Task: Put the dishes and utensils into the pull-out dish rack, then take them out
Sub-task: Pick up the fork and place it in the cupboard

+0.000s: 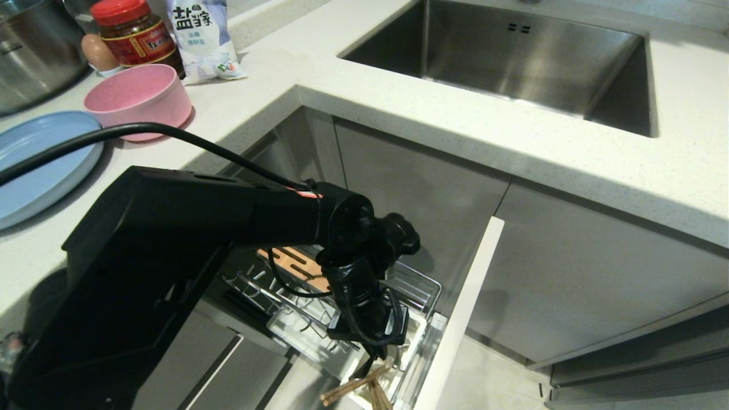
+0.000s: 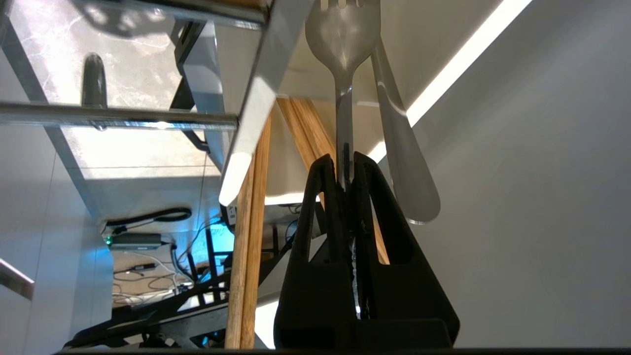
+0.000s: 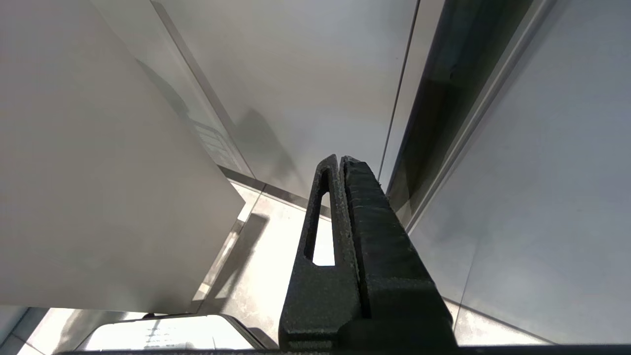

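A pale speckled worktop [image 1: 398, 108] runs around the corner, with a steel sink [image 1: 512, 57] set into it at the far right. At the far left of the worktop lie a light-blue plate [image 1: 40, 165] and, just beside it, a pink bowl [image 1: 138, 99]. Behind the bowl stand a jar with a red lid [image 1: 134, 34], a white salt bag [image 1: 199, 37] and an egg [image 1: 98, 52]. A steel pot [image 1: 34, 51] stands at the far left corner.

Left gripper [image 2: 345, 165] clamped on fork [image 2: 343, 54] handle; spoon [image 2: 404, 148] just beside; wooden chopsticks [image 2: 249, 236] alongside; chrome rack wire [image 2: 118, 116] nearby.
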Robot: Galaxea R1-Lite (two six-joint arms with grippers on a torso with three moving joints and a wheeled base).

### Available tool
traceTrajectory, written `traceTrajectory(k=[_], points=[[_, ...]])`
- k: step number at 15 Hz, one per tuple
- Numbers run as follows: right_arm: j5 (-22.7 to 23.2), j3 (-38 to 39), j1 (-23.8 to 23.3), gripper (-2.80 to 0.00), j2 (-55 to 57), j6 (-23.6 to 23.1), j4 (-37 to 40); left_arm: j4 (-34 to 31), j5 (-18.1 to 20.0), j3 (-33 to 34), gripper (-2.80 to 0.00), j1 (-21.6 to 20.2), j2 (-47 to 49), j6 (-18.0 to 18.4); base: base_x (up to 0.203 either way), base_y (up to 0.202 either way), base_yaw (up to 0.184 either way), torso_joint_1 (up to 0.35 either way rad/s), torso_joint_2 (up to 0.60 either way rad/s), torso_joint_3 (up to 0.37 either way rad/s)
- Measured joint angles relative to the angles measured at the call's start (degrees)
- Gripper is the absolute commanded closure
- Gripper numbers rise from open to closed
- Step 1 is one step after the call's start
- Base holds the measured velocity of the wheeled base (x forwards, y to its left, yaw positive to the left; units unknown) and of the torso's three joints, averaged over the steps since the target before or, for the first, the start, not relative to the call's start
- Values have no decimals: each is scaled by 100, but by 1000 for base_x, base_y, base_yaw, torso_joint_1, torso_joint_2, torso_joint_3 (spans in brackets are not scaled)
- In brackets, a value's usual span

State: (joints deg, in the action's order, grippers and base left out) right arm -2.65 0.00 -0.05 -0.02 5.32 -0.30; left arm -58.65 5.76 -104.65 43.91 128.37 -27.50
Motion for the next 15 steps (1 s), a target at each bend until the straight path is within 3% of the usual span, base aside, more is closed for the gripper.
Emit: traceTrajectory(k=[14,15], points=[[0,0,0,0,0,0,-2,-6,19,-172,0,-85,230,33,0,0,0,0,0,0],[1,0,0,0,0,0,0,-6,21,-174,-280,-89,230,33,0,0,0,0,0,0]])
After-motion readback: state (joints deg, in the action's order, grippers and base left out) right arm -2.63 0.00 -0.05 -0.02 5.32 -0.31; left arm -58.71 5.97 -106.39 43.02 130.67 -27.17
